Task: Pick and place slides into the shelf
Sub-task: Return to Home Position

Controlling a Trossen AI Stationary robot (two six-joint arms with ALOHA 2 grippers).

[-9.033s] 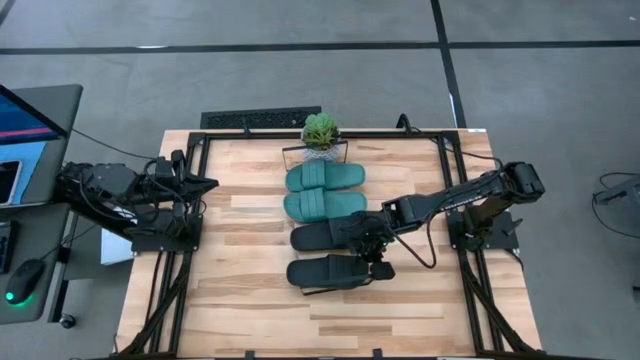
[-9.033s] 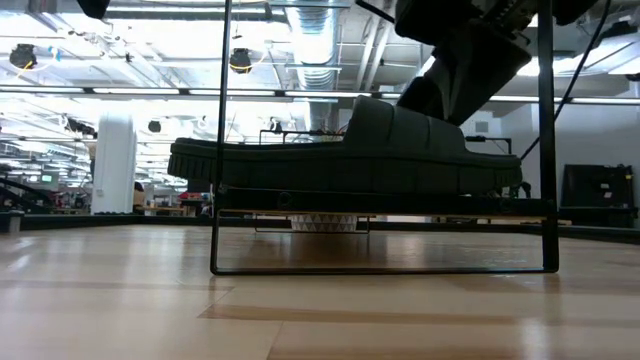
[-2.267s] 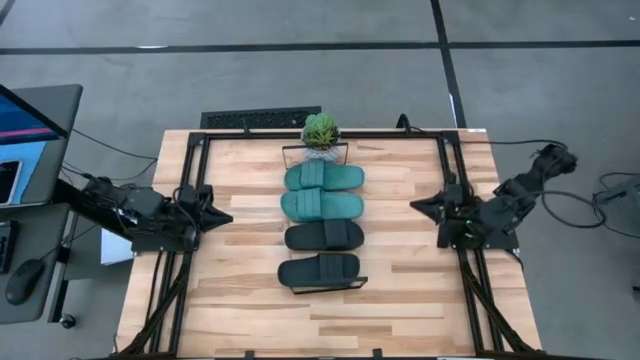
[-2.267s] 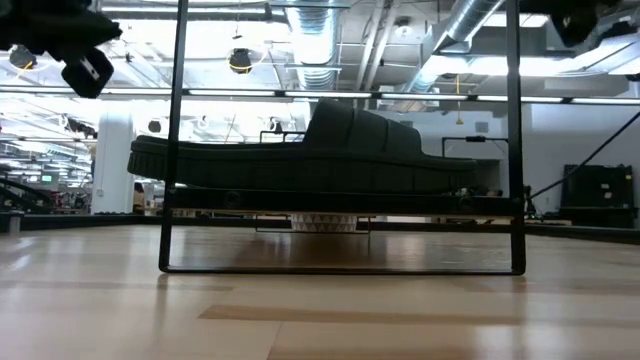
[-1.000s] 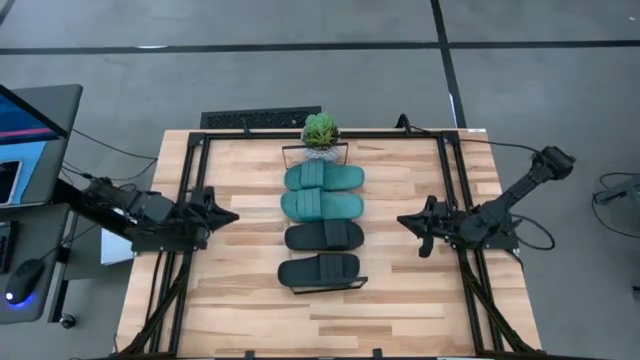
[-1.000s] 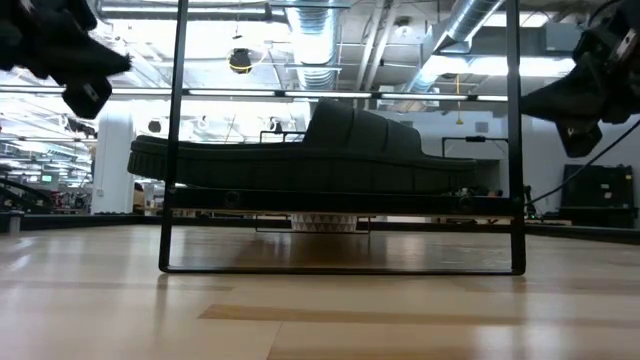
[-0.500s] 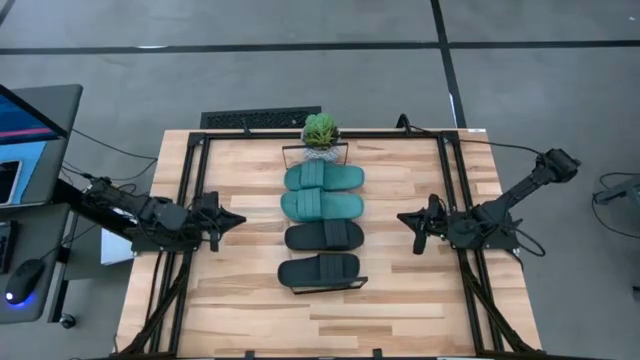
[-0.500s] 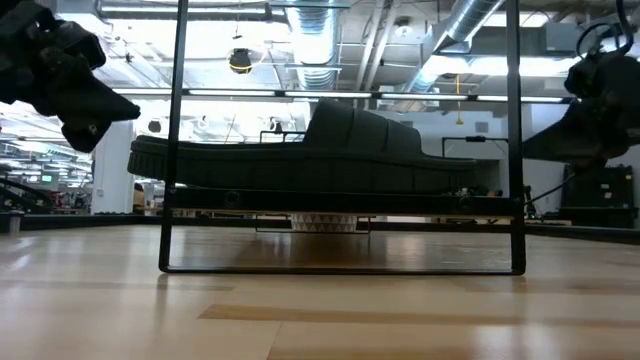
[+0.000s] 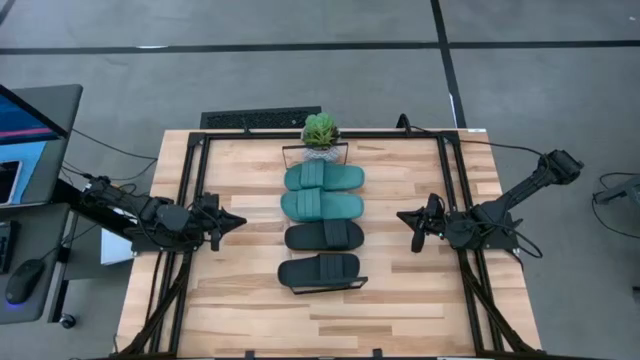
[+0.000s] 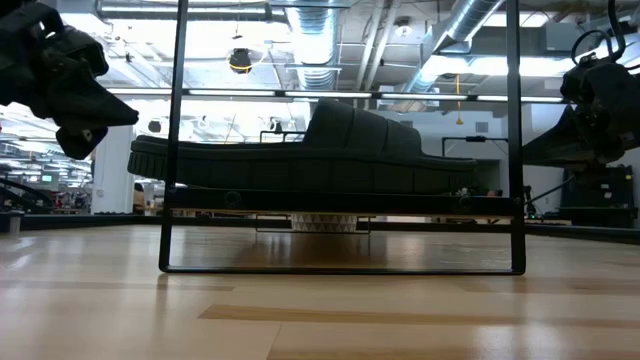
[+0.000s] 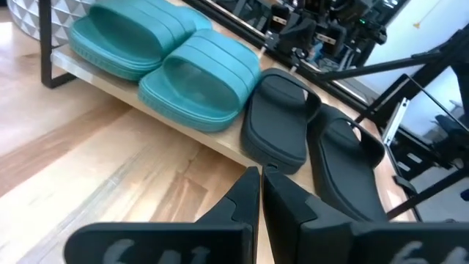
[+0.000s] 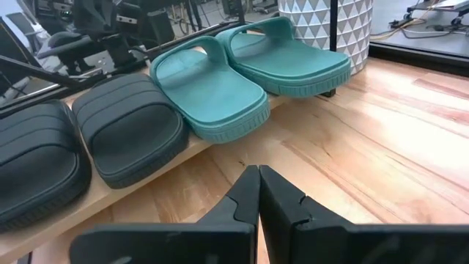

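Hovering low over the wooden surface (image 9: 420, 300), my left end effector (image 9: 238, 221) sits off the left side of the shelf (image 10: 230, 212) and my right end effector (image 9: 405, 217) off its right side. Each points inward at the row of slides and is well apart from it. Both have their fingers pressed together with nothing between them; in each wrist view the two dark tips meet. All four slides lie crosswise on the shelf's light plank, side by side in one line. The two teal slides (image 9: 325, 177) are at the far end, just beside the potted plant (image 9: 320, 130), and they touch each other. The two black slides (image 9: 325, 236) follow toward the near end, the last one beside the black wire frame. From table height I see that nearest black slide side-on, resting on the plank, raised off the surface inside the wire frame.
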